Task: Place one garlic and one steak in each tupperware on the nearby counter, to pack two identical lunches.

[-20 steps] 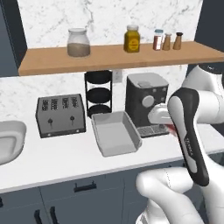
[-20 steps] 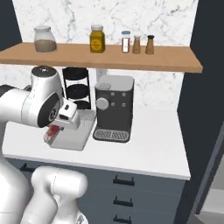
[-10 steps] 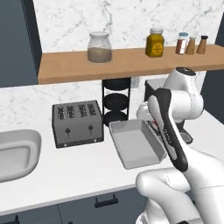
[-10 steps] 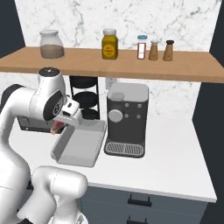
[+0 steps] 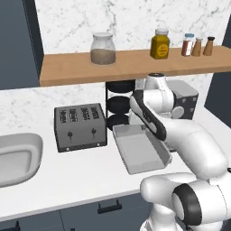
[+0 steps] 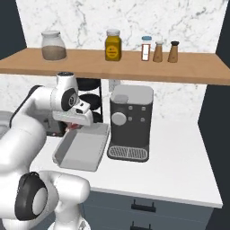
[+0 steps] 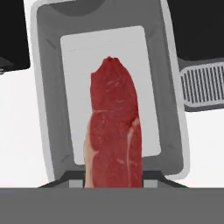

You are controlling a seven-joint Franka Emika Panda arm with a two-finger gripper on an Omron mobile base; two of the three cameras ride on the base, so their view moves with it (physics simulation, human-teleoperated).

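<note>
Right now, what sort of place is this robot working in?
A home-style kitchen, simulated. A black toaster and a coffee machine stand on a white counter against marble, with spice jars on a wooden shelf above.

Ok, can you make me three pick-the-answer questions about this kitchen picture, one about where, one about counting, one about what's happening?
1. Where is the grey tupperware?
A. between the toaster and the coffee machine
B. on the shelf
C. in the sink

2. How many bottles and jars are on the shelf?
A. two
B. five
C. eight

3. What is the end effector doing?
A. holding the red steak
B. open with nothing in it
C. pressing the toaster

Answers: 1 A, it sits on the counter between them. 2 B, five stand in a row. 3 A, the steak hangs over the tupperware.
</note>
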